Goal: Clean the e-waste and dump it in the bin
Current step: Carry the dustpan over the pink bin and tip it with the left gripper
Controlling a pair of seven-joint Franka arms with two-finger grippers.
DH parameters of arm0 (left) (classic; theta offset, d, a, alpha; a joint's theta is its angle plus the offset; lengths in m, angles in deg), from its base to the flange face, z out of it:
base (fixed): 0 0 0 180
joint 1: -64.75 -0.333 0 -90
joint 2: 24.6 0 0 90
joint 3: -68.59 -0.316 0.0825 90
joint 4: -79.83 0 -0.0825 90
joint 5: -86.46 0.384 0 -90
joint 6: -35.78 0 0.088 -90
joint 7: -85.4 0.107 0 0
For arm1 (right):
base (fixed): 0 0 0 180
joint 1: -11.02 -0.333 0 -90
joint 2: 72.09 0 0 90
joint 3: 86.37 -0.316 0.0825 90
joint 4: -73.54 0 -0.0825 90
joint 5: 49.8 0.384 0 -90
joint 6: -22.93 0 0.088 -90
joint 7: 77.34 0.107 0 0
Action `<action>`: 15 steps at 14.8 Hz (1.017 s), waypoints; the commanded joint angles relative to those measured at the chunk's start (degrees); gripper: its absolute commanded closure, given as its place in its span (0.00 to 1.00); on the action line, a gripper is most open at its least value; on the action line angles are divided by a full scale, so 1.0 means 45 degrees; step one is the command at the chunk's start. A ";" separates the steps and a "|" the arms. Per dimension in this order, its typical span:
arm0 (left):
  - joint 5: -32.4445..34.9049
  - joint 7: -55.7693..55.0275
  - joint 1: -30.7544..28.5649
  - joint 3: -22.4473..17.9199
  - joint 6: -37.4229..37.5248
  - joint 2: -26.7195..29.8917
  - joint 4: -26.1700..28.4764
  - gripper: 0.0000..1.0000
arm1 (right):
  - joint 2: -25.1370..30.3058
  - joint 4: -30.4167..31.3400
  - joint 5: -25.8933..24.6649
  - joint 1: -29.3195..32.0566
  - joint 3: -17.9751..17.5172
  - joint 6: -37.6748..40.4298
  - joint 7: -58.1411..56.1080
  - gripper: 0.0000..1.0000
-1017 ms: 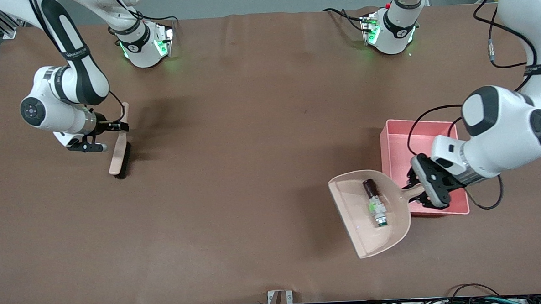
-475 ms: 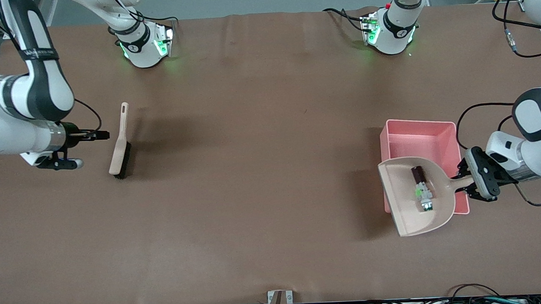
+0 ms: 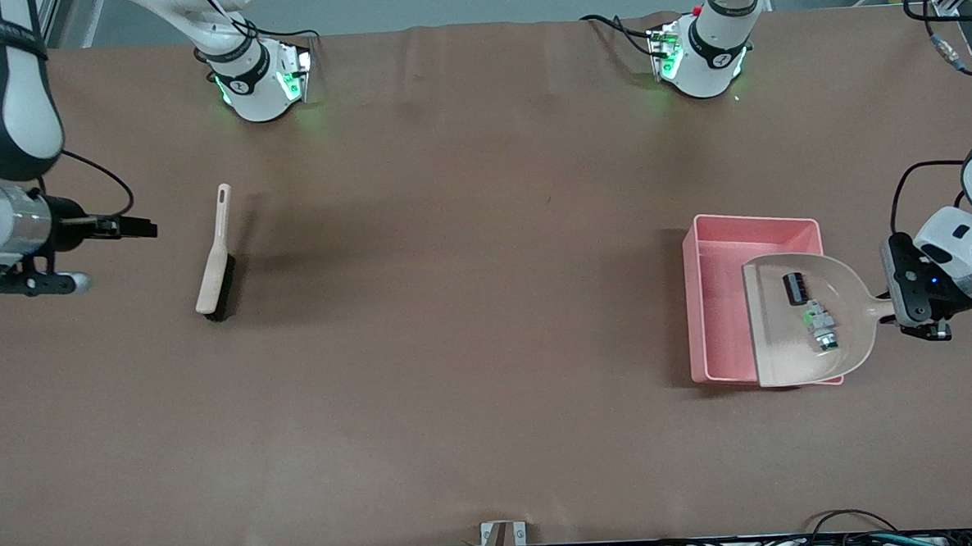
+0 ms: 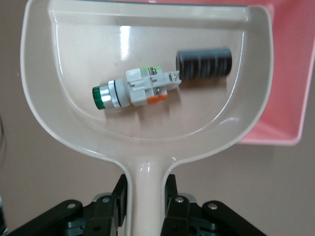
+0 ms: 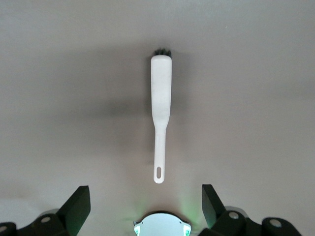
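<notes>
The e-waste (image 3: 821, 325) (image 4: 134, 90), white-grey with green and orange bits, lies in the beige dustpan (image 3: 781, 358) (image 4: 74, 123) beside a black cylinder (image 3: 795, 286) (image 4: 204, 61). My left gripper (image 3: 894, 308) (image 4: 146, 196) is shut on the dustpan's handle and holds the pan in the air over the pink bin (image 3: 713, 296) (image 4: 290, 73). My right gripper (image 3: 135, 228) (image 5: 146, 206) hangs open with nothing in it, above the table at the right arm's end, a little way from the brush (image 3: 215, 268) (image 5: 161, 98).
The brush lies flat on the brown table, its black bristles nearer the front camera. Both arm bases (image 3: 256, 78) (image 3: 702, 50) stand along the table's edge away from the front camera. A small bracket (image 3: 502, 539) sits at the edge nearest the front camera.
My left arm has carried the dustpan sideways through the air over the bin. My right gripper has opened, let go of the brush handle and drawn away from it.
</notes>
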 commanded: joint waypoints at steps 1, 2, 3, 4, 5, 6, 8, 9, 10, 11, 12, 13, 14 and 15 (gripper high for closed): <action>0.1421 -0.0503 0.0520 -0.0215 0.0104 0.0542 0.0532 1.00 | 0.0074 -0.1733 -0.0149 -0.0304 -0.0038 0.1042 0.0019 0.00; 0.1988 -0.0971 0.0599 -0.0215 0.0104 0.0581 0.0649 1.00 | 0.0074 -0.2319 -0.0149 -0.0441 -0.0038 0.1277 0.0000 0.00; 0.2477 -0.1401 0.0677 -0.0196 0.0104 0.0601 0.0825 1.00 | 0.0074 -0.3079 -0.0130 -0.0481 -0.0058 0.1530 0.0000 0.00; 0.2869 -0.1773 0.0794 -0.0196 0.0104 0.0562 0.0884 1.00 | 0.0074 -0.3666 -0.0130 -0.0520 -0.0077 0.1610 -0.0116 0.00; 0.3047 -0.1932 0.0834 -0.0196 0.0104 0.0562 0.0982 0.99 | 0.0055 -0.4194 -0.0052 -0.0501 -0.0039 0.1592 -0.0195 0.00; 0.3068 -0.2165 0.0911 -0.0196 0.0104 0.0581 0.1079 0.99 | -0.0023 -0.4683 -0.0032 -0.0423 0.0000 0.1553 -0.0331 0.00; 0.3397 -0.2362 0.1009 -0.0196 0.0123 0.0620 0.1178 1.00 | -0.0101 -0.5232 -0.0109 -0.0403 0.0040 0.1339 -0.1033 0.00; 0.3787 -0.2518 0.1203 -0.0196 0.0182 0.0659 0.1178 1.00 | -0.0198 -0.5409 -0.0110 -0.0384 0.0040 0.1067 -0.1035 0.00; 0.4274 -0.2906 0.1456 -0.0196 0.0453 0.0814 0.1178 1.00 | -0.0218 -0.5411 -0.0091 -0.0384 0.0040 0.0832 -0.1036 0.00; 0.4646 -0.3354 0.1710 -0.0196 0.0765 0.0932 0.1178 1.00 | -0.0199 -0.5411 -0.0071 -0.0384 0.0040 0.0811 -0.0939 0.00; 0.4940 -0.3688 0.1964 -0.0196 0.1020 0.1049 0.1178 1.00 | -0.0199 -0.5411 -0.0013 -0.0461 0.0021 0.0907 -0.0899 0.00; 0.4982 -0.3807 0.2044 -0.0176 0.1080 0.1089 0.1159 1.00 | -0.0141 -0.5275 -0.0206 -0.0539 0.0040 0.1159 -0.0899 0.00; 0.4982 -0.3789 0.2045 -0.0176 0.1081 0.1089 0.1062 1.00 | -0.0121 -0.5235 -0.0208 -0.0520 0.0021 0.1529 -0.0802 0.00; 0.5001 -0.3750 0.2045 -0.0157 0.1081 0.1128 0.1003 1.00 | -0.0082 -0.5119 -0.0246 -0.0540 0.0040 0.1688 -0.0550 0.00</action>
